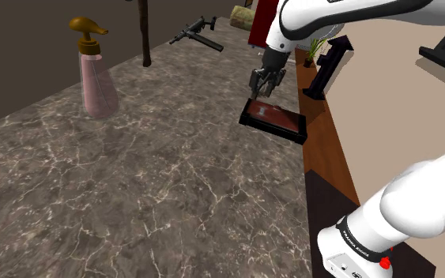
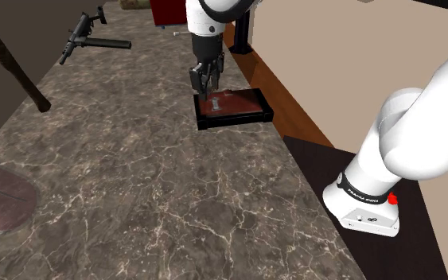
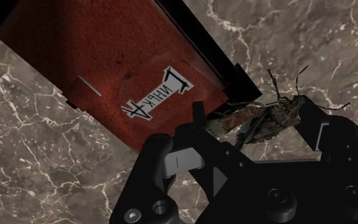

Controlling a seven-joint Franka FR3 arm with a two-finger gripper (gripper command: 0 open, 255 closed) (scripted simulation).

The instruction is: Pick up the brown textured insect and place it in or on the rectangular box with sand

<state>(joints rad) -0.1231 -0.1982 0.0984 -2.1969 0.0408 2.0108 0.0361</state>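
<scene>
Pincer (image 1: 262,85) grasping insect (image 3: 269,118) hovers over the box's (image 1: 269,129) edge — transport step looks almost through — next move calls for a small shift above the sand (image 3: 107,57), then released fingers to drop it in

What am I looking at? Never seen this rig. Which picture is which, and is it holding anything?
A simulated white robot arm with a black two-finger gripper. The shoulder view comes from a fixed camera beside its stand, the second exterior view from another outside camera, the wrist view from the hand itself. On the marbled counter lie a black box of reddish sand, a pink pump bottle and a black gun. The gripper clasps a brown insect over the box's edge.
</scene>
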